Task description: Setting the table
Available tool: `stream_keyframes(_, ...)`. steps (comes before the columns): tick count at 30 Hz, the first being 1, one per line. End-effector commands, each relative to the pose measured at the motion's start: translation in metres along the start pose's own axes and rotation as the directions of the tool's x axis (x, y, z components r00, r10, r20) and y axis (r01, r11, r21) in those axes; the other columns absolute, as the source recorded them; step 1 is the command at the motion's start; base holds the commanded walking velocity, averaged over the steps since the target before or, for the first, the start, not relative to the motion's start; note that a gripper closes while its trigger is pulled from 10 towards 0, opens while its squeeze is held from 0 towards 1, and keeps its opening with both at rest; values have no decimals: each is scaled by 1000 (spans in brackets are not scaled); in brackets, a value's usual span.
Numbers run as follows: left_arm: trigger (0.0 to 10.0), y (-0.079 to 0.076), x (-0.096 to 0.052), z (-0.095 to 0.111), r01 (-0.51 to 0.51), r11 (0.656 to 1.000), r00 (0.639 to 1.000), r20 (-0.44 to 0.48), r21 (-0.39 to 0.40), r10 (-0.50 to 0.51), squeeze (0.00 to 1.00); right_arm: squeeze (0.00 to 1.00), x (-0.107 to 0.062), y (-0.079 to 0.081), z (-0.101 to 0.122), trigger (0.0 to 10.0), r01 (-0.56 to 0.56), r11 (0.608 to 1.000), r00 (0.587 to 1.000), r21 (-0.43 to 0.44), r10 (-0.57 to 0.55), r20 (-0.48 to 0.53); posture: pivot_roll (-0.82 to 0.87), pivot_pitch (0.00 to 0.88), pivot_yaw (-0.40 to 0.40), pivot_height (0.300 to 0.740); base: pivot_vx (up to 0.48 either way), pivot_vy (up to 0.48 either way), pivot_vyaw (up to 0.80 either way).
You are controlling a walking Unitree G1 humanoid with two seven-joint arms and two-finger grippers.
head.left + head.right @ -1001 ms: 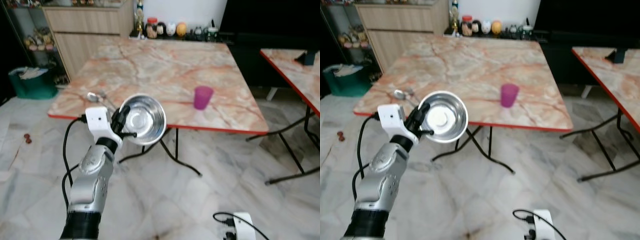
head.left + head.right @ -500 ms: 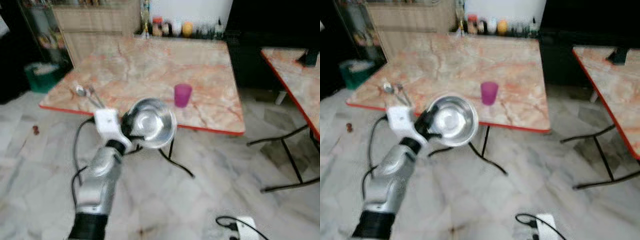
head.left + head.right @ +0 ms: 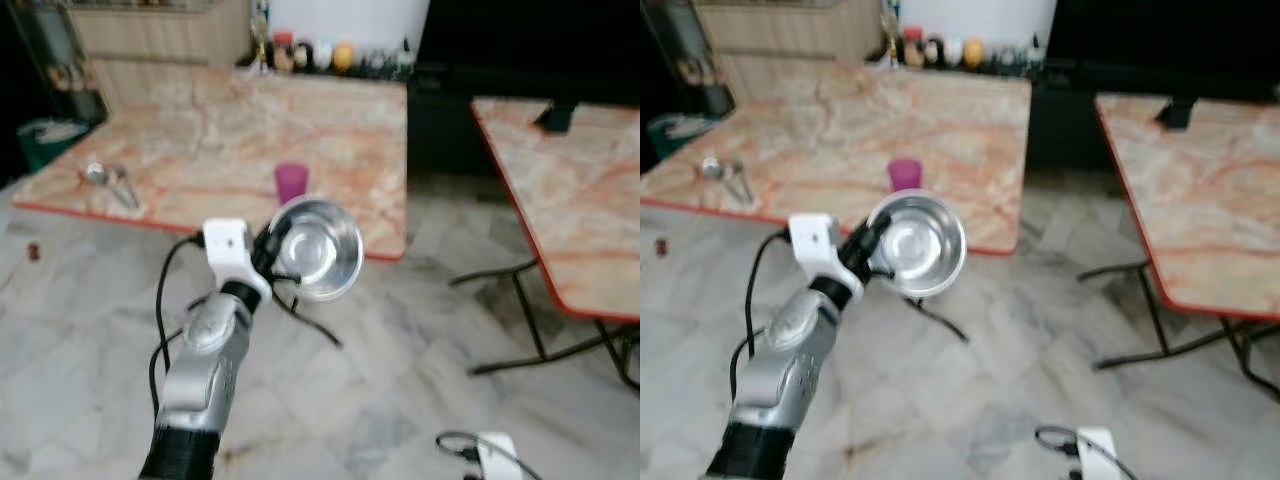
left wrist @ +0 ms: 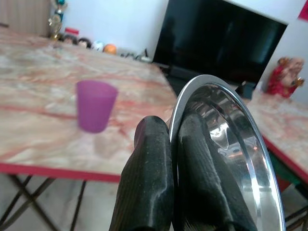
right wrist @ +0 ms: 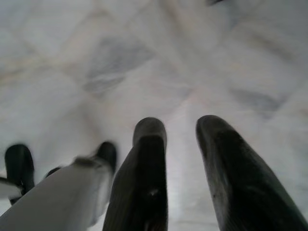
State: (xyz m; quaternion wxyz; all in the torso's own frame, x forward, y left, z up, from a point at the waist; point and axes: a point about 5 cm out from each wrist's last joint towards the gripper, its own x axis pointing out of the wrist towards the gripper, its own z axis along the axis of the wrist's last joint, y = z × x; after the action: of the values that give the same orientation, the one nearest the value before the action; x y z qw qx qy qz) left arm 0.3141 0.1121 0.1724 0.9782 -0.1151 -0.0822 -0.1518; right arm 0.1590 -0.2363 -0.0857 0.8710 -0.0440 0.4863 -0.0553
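My left gripper (image 3: 268,250) is shut on the rim of a shiny steel bowl (image 3: 318,248), held tilted in the air over the floor just off the table's front edge. In the left wrist view one black finger (image 4: 149,183) sits outside the rim of the bowl (image 4: 231,144) and the other inside it. A purple cup (image 3: 291,182) stands upright on the marble table (image 3: 200,120) near that edge, just beyond the bowl. Two spoons (image 3: 105,180) lie at the table's front left. My right gripper (image 5: 180,130) hangs low, open, over the floor.
A second marble table (image 3: 570,170) with a red rim stands to the right, with a strip of marble floor (image 3: 440,230) between the two tables. Folding black legs show under both. Jars and bottles (image 3: 300,55) stand in a row beyond the far edge of the first table. A cabinet stands at the back left.
The whole view has swung to the right, so the first table now sits further left and the second table shows more. The left gripper still holds the bowl the same way.
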Motion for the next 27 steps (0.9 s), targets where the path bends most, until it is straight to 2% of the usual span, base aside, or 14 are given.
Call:
stream_keyframes(1,10000,7,-2,4,-26,999,1000,15,21,26,0,0,1,6,2,10000,-16,1000,1000,11,16,8,100,0,-46,740,0,-401,0)
stream_keyframes(24,10000,9,-2,5,-37,999,999,12,21,36,0,0,1,6,4,10000,-15,1000,1000,-13,15,9,92,0,-43,740,0,-402,0)
stream_keyframes(27,10000,9,-2,5,-36,999,999,11,20,35,0,0,1,6,4,10000,-9,1000,1000,-13,9,10,92,0,-43,740,0,-401,744)
